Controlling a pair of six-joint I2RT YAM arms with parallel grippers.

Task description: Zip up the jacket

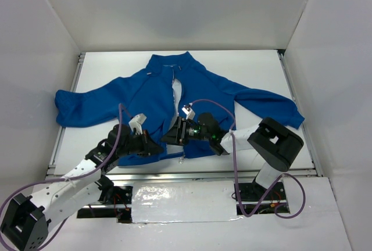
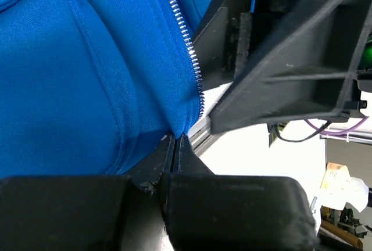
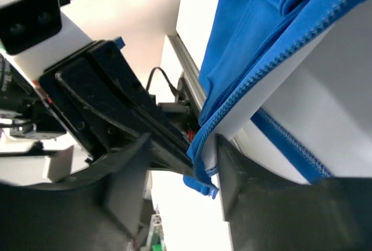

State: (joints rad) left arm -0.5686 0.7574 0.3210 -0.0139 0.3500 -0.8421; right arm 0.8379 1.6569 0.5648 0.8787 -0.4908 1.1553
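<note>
The royal-blue jacket (image 1: 145,97) lay spread front-up on the white surface (image 1: 256,71), its collar toward the far wall and its sleeves thrown out to either side. Up near the collar the two front edges stood parted, with a pale gap showing between them. Both arms were down at the middle of the hem, by the surface's near edge. The left arm (image 1: 87,169) reached in from the left and the right arm (image 1: 273,143) from the right. Their ends sat just beside each other at the bottom of the front opening.

The left fingers (image 2: 148,167) were pressed together, pinching the very bottom corner of one front panel, right where the zipper (image 2: 183,36) teeth ran out. The blue fleece bunched into folds above the pinch. Along the stretch I could see, the teeth on that edge were bare and not meshed with the other side.

The right fingers (image 3: 125,175) stood apart. The bottom corner of a front edge, with its row of teeth, drooped into the gap between them, nearer one finger than the other. Whether it touched that finger I could not tell. The black tips of the left fingers lay close behind that same corner.
</note>
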